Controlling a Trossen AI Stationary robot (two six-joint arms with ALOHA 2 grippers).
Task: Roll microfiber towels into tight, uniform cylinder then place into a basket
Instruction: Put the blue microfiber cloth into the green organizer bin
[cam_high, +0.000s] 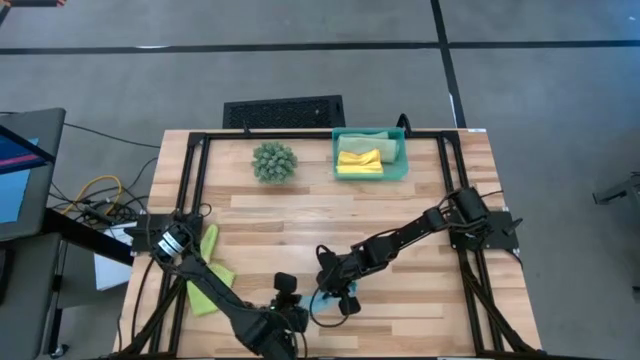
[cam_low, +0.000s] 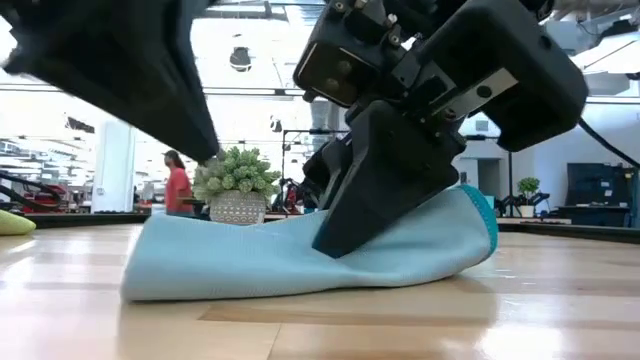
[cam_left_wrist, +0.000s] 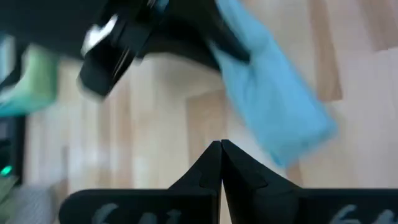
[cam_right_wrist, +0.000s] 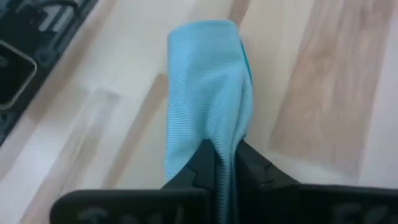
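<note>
Right gripper (cam_right_wrist: 225, 163): jaws are pinching a fold of the light blue towel (cam_right_wrist: 205, 93), the cloth bunching up between the two fingers; working low at the near middle of the tabletop (cam_high: 420, 290).
Left gripper (cam_left_wrist: 221, 152): jaws are resting fully together, tips touching, gripping nothing; hovering just beside the light blue towel at the near edge of the tabletop.
Light blue towel: one; lying as a loose, partly rolled bundle on the wood, in the low view a long flattened hump with a darker teal hem at one end.
Lime green towel (cam_high: 208, 275): one; lying flat near the left arm's base, partly covered by that arm.
Basket (cam_high: 399, 165): one; sitting at the far edge of the tabletop, right of centre, well apart from both grippers.
Yellow towel (cam_high: 359, 161): one; lying crumpled inside the basket.
Sage green towel (cam_high: 372, 138): one; a good part is showing in the basket, behind the yellow towel.
Plant ball (cam_high: 274, 161): one; sitting left of the basket.
Black grille (cam_high: 284, 111): one; on the floor beyond the tabletop.
Person (cam_low: 177, 183): one; standing far back in the room, red top.
Hard to make out: from above, the arms are hiding most of the light blue towel.
</note>
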